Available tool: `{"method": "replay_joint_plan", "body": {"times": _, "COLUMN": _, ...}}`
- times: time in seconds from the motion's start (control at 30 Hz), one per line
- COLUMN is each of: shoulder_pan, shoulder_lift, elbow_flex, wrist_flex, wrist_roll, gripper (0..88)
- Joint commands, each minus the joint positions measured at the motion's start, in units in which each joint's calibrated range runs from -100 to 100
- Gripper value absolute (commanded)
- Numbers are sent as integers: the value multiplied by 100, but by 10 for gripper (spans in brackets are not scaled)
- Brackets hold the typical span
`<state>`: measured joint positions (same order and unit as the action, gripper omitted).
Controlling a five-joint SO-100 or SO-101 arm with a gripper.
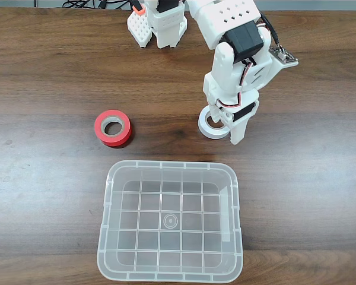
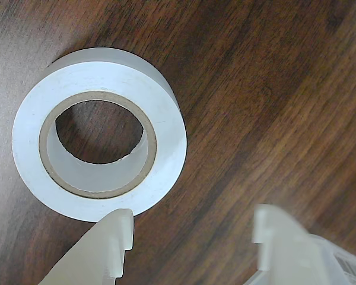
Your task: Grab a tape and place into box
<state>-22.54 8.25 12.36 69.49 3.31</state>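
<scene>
Bare table (image 1: 296,178) between tape (image 1: 209,127) and box (image 1: 169,168); red roll (image 1: 113,127) well aside.

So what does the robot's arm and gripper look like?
The arm is mostly white plastic, blocky, with rows of little holes near the top. A black motor block sits in it, thin red and black wires run down its side, and there's an orange bit near the base. The gripper has two pale, see-through-looking fingers with stepped tips.

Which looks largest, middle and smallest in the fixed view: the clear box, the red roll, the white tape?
1. The box, by far the largest.
2 and 3. The red roll and the white tape look alike; the gripper covers part of the tape, so no ranking.
</scene>
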Motion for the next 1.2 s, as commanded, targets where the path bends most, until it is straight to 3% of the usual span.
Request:
{"method": "replay_joint_plan", "body": {"times": 0.0, "shoulder_pan": -21, "shoulder_lift": -109, "elbow_flex": -356, "wrist_flex": -83, "wrist_roll": -31, "gripper": 276}}
{"method": "replay_joint_plan", "body": {"times": 0.57, "shoulder_pan": -14, "shoulder_lift": 776, "elbow_flex": -277, "wrist_flex": -314, "wrist_roll": -20, "gripper": 270}}
{"method": "replay_joint_plan", "body": {"times": 0.9, "shoulder_pan": -21, "shoulder_lift": 865, "elbow_flex": -286, "wrist_flex": -322, "wrist_roll": -36, "gripper": 16}}
{"method": "replay_joint_plan", "body": {"times": 1.17, "shoulder_pan": -21, "shoulder_lift": 809, "elbow_flex": -374, "wrist_flex": -245, "wrist_roll": -47, "gripper": 13}}
